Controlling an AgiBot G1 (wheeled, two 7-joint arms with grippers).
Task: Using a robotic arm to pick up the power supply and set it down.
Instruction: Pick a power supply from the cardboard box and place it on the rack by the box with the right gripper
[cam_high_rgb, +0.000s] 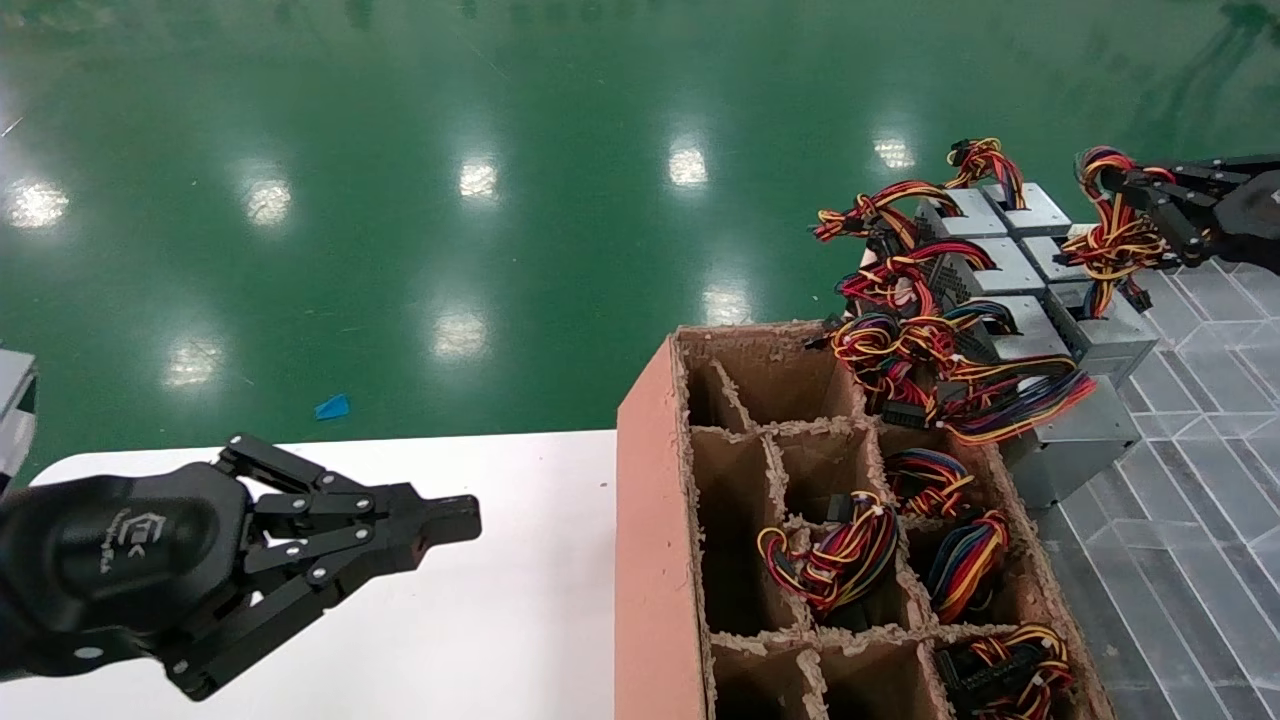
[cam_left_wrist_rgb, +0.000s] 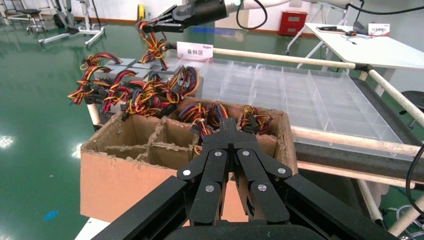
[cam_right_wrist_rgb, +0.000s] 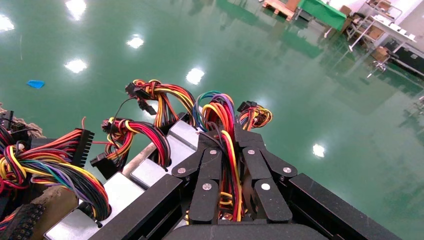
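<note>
Head view shows the right gripper (cam_high_rgb: 1108, 178) clamped on the wire bundle (cam_high_rgb: 1112, 245) of a power supply (cam_high_rgb: 1105, 335), which sits just below the jaws among other grey boxes (cam_high_rgb: 985, 270) beside the cardboard crate (cam_high_rgb: 655, 540). Left gripper (cam_high_rgb: 455, 520) hovers over the white table (cam_high_rgb: 500, 620), jaws together.

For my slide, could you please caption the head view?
Right hand shut on a power supply's wire bundle; left hand idle over the white table.
</note>
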